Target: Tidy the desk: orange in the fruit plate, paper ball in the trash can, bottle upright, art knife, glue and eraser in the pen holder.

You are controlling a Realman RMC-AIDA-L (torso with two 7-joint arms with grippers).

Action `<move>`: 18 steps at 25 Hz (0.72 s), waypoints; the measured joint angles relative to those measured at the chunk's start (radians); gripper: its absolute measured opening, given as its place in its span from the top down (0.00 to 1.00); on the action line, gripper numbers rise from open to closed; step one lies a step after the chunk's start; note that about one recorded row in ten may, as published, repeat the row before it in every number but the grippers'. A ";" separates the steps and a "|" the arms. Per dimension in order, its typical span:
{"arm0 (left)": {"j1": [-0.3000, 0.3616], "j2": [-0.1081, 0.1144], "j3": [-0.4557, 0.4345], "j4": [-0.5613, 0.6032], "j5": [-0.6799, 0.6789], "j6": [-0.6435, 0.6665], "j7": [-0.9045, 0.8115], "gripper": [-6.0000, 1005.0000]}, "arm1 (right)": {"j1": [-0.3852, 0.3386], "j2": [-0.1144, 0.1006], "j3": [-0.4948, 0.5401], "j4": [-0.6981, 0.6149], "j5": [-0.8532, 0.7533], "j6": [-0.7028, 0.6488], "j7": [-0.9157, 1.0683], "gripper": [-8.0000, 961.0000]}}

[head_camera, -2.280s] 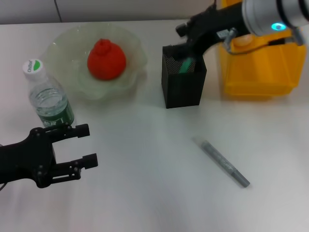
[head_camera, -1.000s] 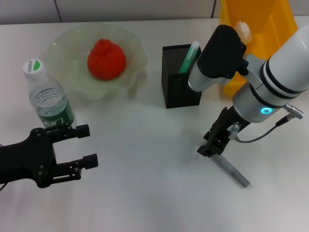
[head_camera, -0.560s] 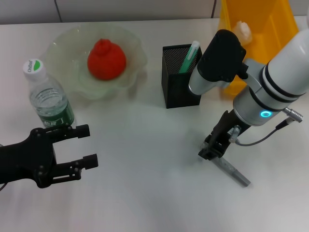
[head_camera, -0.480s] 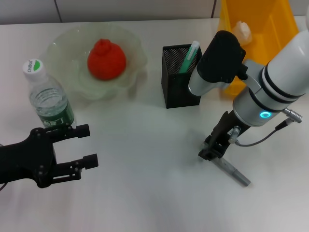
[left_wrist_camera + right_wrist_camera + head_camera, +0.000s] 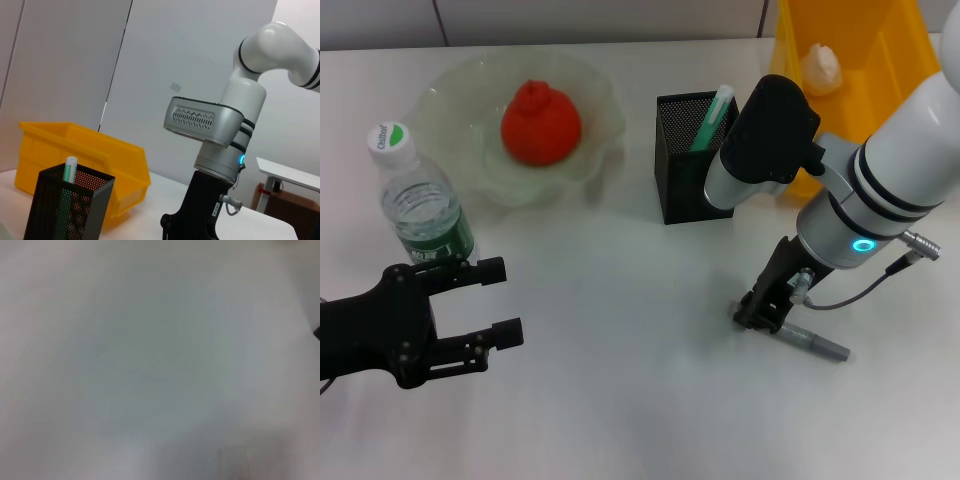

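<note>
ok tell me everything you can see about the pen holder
The pen holder is a black square cup of metal mesh, taller than wide, standing upright on the white desk between the fruit plate and the trash can. A green-and-white stick leans inside, poking above the rim. Neither gripper touches it.

This looks like a robot lab or a test room in an office building. The white desk (image 5: 620,400) stands before plain pale wall panels (image 5: 65,60), a second white table (image 5: 285,172) is at the side, and a white robot arm (image 5: 240,125) works here.
</note>
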 joint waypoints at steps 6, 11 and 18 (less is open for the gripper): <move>0.002 0.000 0.000 0.000 0.000 -0.001 0.000 0.23 | -0.013 -0.001 0.010 -0.037 0.003 -0.003 0.000 0.83; 0.003 0.000 0.000 0.000 0.000 -0.001 0.000 0.23 | -0.098 -0.008 0.220 -0.188 0.140 -0.053 -0.068 0.85; 0.003 -0.002 -0.006 0.000 0.000 0.000 0.000 0.23 | -0.074 -0.060 0.830 0.348 0.900 -0.117 -0.675 0.85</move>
